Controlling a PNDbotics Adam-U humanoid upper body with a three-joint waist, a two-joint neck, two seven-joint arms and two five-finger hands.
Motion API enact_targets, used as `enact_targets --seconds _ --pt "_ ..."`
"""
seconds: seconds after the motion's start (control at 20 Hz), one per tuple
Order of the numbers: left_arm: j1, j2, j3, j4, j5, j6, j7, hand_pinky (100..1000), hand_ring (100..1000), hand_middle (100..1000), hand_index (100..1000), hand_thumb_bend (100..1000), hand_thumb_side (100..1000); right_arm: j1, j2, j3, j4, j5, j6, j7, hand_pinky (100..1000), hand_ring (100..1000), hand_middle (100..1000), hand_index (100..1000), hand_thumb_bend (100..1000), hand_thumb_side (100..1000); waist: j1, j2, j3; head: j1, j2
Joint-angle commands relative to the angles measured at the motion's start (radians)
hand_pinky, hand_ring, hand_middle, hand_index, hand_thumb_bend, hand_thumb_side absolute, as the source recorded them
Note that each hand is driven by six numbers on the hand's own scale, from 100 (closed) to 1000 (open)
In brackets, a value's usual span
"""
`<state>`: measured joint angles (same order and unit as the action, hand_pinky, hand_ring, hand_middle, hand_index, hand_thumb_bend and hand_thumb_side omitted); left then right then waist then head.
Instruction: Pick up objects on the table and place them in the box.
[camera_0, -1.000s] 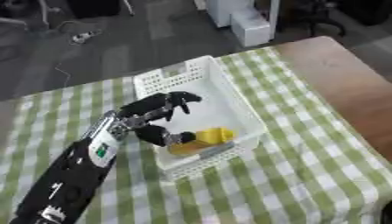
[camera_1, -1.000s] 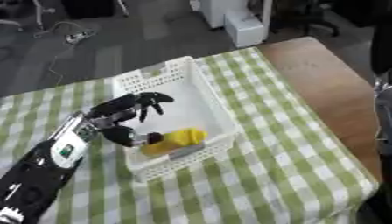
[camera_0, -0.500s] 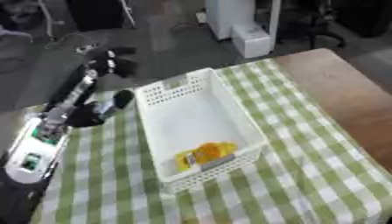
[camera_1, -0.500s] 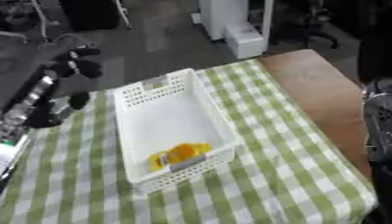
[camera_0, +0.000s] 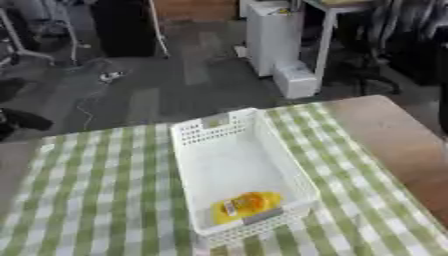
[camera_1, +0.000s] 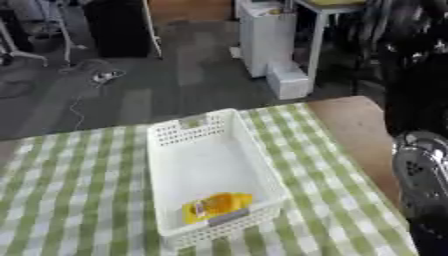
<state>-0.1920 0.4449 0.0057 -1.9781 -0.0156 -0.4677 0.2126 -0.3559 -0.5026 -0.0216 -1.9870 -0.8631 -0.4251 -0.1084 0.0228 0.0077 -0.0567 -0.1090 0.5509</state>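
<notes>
Yellow object (camera_0: 243, 206) lying slantwise at white box's (camera_0: 213, 130) near end, long axis left-right, fingers unseen, state untellable

Beyond the far edge of my table (camera_0: 394, 135) I see a grey floor (camera_0: 175, 85) in wide planks, dull and evenly lit. A white cabinet (camera_0: 271, 35) stands on it, with a smaller white box (camera_0: 296, 80) at its foot. Left of that is a tall black unit (camera_0: 122, 27). A cable with a small plug block (camera_0: 109, 76) trails across the floor. The table itself is brown wood under a green-and-white checked cloth (camera_0: 96, 190).
</notes>
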Motion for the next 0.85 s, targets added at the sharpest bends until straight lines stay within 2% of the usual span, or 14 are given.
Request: enact_targets --seconds 0.05,0.2,0.35,0.7,0.85 --pt "-0.031 -0.007 0.018 -0.022 0.037 -0.035 0.027 576 602 812 851 343 885 0.017 -0.037 -0.04 -0.013 0.033 -0.042 -0.014 100 468 622 667 320 605 -0.005 -0.008 0.01 0.01 -0.004" --pt "-0.047 -0.027 0.028 -0.022 0.049 -0.039 0.06 580 605 814 860 336 877 0.04 -0.044 -0.069 -0.013 0.062 -0.076 -0.049 100 468 621 666 321 604 -0.009 -0.003 0.024 0.029 0.001" --pt "-0.047 -0.034 0.029 -0.022 0.044 -0.037 0.079 580 606 819 866 338 876 0.042 -0.044 -0.063 -0.013 0.08 -0.085 -0.057 100 468 622 667 317 606 -0.008 0.004 0.026 0.044 0.0" --pt "-0.03 -0.035 0.019 -0.022 0.024 -0.036 0.075 576 603 821 871 343 874 0.032 -0.033 -0.029 -0.013 0.074 -0.064 -0.023 100 468 624 669 310 609 -0.006 0.016 0.017 0.015 -0.023" --pt "-0.052 -0.038 0.013 -0.022 0.032 -0.029 0.075 586 606 821 873 343 877 0.036 -0.031 -0.035 -0.013 0.07 -0.061 -0.021 100 468 623 667 313 607 -0.008 0.013 0.02 -0.017 -0.018"
